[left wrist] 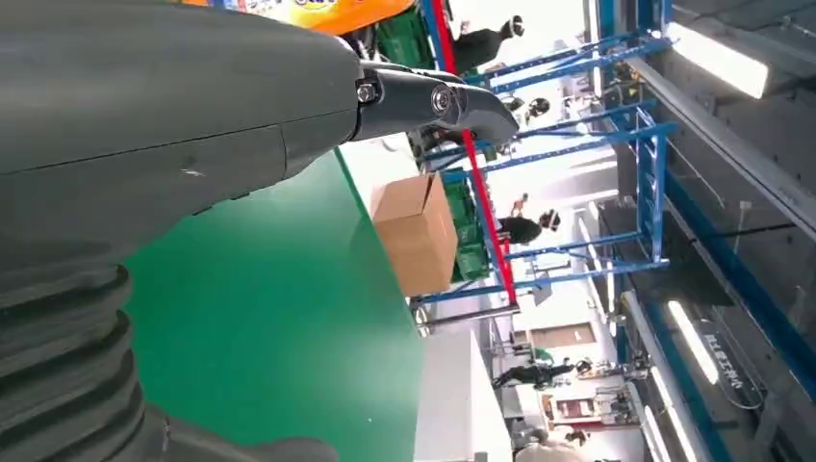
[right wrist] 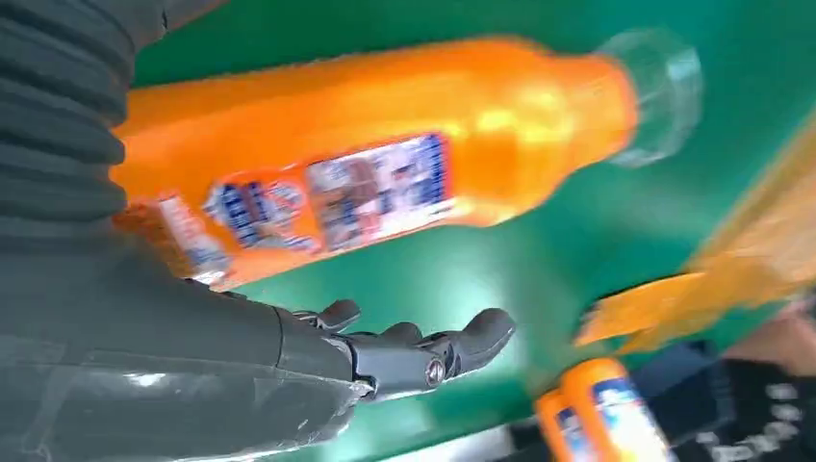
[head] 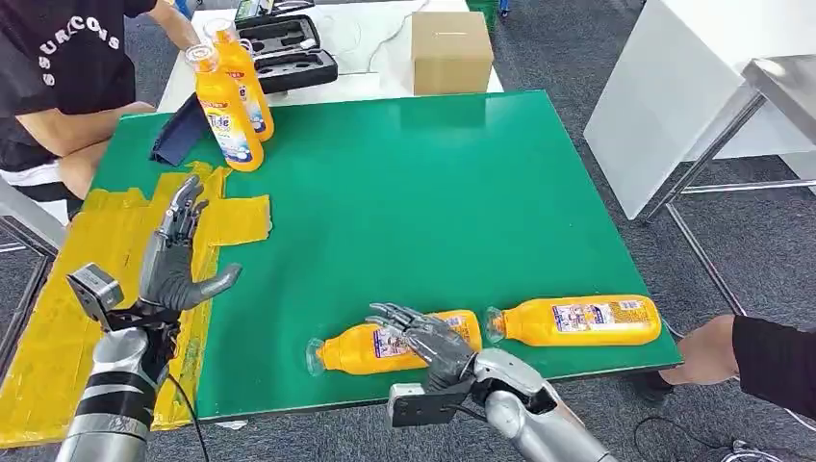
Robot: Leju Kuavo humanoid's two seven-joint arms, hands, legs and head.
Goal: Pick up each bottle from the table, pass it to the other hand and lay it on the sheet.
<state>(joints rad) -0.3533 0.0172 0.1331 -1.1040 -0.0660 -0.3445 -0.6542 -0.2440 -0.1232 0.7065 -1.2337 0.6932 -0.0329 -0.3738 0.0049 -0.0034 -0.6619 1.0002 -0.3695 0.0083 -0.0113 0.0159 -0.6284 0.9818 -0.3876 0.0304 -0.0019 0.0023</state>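
Two orange bottles lie on their sides near the front edge of the green table. My right hand hovers over the nearer one, fingers spread. In the right wrist view that bottle lies just beyond the hand, with a gap between them. The second lying bottle is to its right. Two more orange bottles stand upright at the back left. My left hand is open and raised above the yellow sheet, holding nothing.
A person sits at the back left beside the sheet. Another person's leg is beside the table's front right corner. Behind the table are a cardboard box and a black case. A dark blue object lies near the upright bottles.
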